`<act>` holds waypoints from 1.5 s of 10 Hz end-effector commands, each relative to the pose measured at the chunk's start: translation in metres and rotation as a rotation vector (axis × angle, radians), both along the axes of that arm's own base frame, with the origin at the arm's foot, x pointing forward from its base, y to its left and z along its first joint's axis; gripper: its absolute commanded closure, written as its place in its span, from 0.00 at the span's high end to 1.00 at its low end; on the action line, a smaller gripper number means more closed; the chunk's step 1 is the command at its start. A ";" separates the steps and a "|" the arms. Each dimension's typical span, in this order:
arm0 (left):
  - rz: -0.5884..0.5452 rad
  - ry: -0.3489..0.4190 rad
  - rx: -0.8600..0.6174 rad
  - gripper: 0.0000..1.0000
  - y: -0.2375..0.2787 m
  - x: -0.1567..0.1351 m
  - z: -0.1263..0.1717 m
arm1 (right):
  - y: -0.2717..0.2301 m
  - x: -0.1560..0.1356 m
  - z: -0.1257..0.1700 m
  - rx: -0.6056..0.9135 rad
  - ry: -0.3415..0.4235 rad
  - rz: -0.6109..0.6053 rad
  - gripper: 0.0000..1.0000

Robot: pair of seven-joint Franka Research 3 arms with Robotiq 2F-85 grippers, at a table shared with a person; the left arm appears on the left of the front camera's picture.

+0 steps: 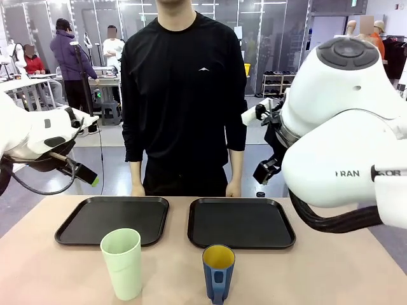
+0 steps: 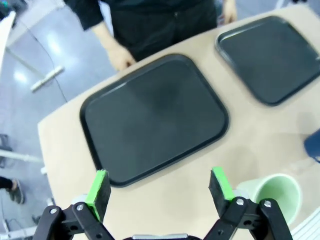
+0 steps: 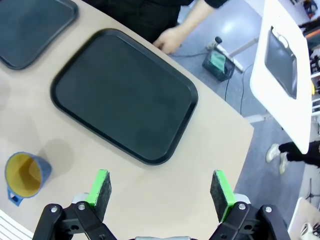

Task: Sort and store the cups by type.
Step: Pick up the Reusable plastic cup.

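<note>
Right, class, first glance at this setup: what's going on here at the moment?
Nothing is being handled yet. The mint-green tumbler and the blue mug stand upright and apart on the table, near the robot's edge. Beyond them lie the left tray and the right tray; neither cup is on a tray. The left gripper and the right gripper hang open above the table, holding nothing. The person stands at the far side, hands at the table edge.

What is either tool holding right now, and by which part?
Nothing is held. The left tool and right tool are both open and empty; the tumbler and mug stand free on the table.
</note>
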State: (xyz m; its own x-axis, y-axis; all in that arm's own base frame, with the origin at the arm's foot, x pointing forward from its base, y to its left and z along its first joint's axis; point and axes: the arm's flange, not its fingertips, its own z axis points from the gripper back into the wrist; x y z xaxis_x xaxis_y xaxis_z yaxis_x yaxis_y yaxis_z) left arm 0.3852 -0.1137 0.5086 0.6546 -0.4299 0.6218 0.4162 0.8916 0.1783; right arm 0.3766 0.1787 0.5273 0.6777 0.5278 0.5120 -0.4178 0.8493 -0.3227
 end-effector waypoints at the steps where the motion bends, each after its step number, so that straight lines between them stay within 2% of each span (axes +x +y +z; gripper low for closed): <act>1: 0.048 0.024 0.015 1.00 0.028 0.017 -0.018 | -0.018 0.024 -0.017 0.039 0.015 -0.077 1.00; 4: 0.167 0.084 0.024 1.00 0.077 0.035 -0.048 | -0.060 0.058 -0.053 0.092 0.089 -0.162 1.00; 6: 0.185 0.094 0.010 1.00 0.100 0.046 -0.069 | -0.079 0.078 -0.077 0.106 0.138 -0.168 1.00; 9: 0.237 0.173 0.011 1.00 0.116 0.062 -0.095 | -0.102 0.097 -0.104 0.148 0.204 -0.224 1.00; 10: 0.253 0.188 0.004 1.00 0.120 0.066 -0.100 | -0.107 0.099 -0.108 0.154 0.217 -0.237 1.00; 15: 0.262 0.164 -0.064 1.00 0.126 0.065 -0.104 | -0.104 0.099 -0.104 0.142 0.200 -0.236 1.00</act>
